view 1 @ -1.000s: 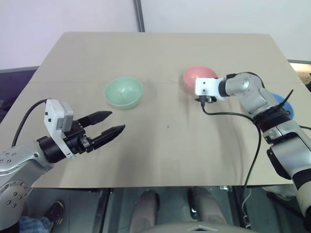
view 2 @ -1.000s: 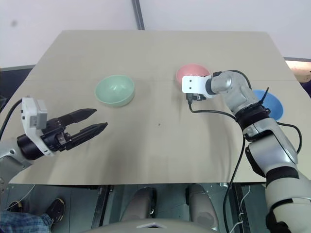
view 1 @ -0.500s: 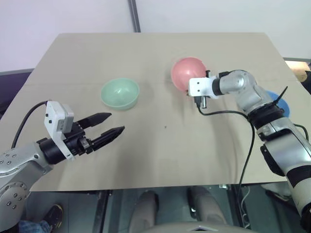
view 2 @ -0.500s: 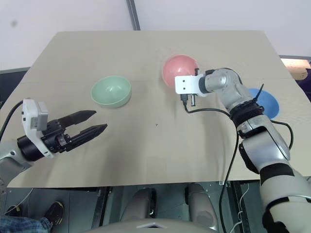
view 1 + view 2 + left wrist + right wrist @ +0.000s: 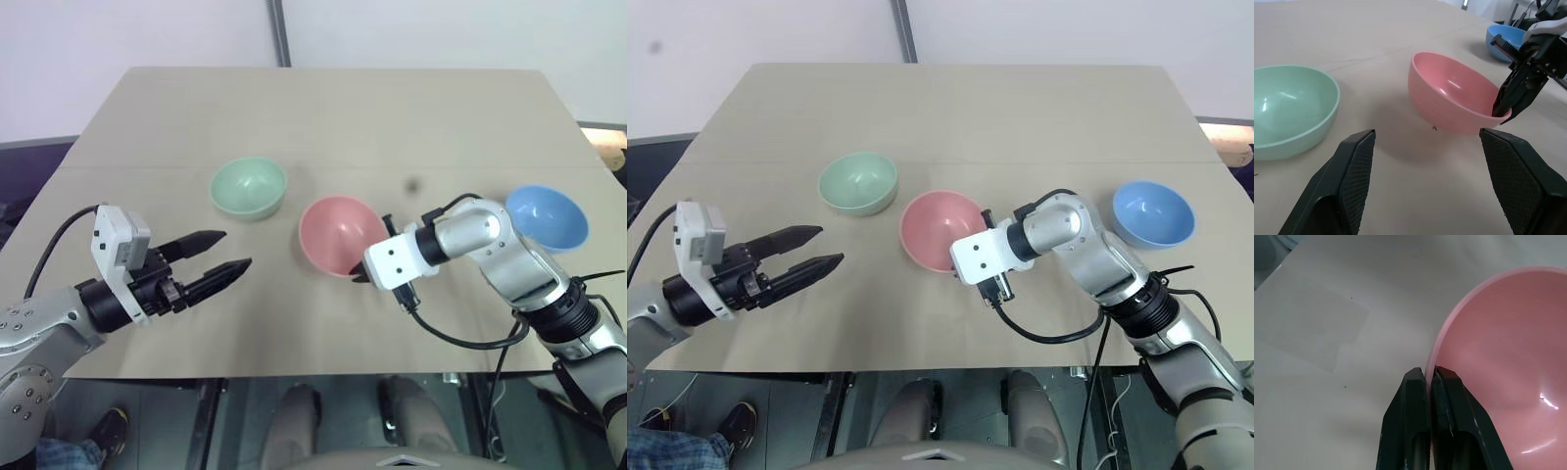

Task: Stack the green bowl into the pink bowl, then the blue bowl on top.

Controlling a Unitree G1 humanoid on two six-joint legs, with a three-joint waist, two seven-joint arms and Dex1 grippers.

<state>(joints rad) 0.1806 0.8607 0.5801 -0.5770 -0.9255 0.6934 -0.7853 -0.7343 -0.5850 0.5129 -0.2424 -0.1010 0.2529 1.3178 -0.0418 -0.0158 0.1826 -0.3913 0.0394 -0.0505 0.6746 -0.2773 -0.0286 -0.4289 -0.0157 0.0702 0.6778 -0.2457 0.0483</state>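
Right wrist view shows the right claw (image 5: 1431, 374) pinching the rim of the small round pink plastic bowl (image 5: 338, 235), which is held tilted just above the tan surface (image 5: 323, 117). The round green plastic bowl (image 5: 248, 187) is just beside the pink one, and the round blue plastic bowl (image 5: 547, 216) sits well apart from it. I think the pink bowl should be set down flat first, so the spread-open left claw (image 5: 214, 257) can drop the green one in.
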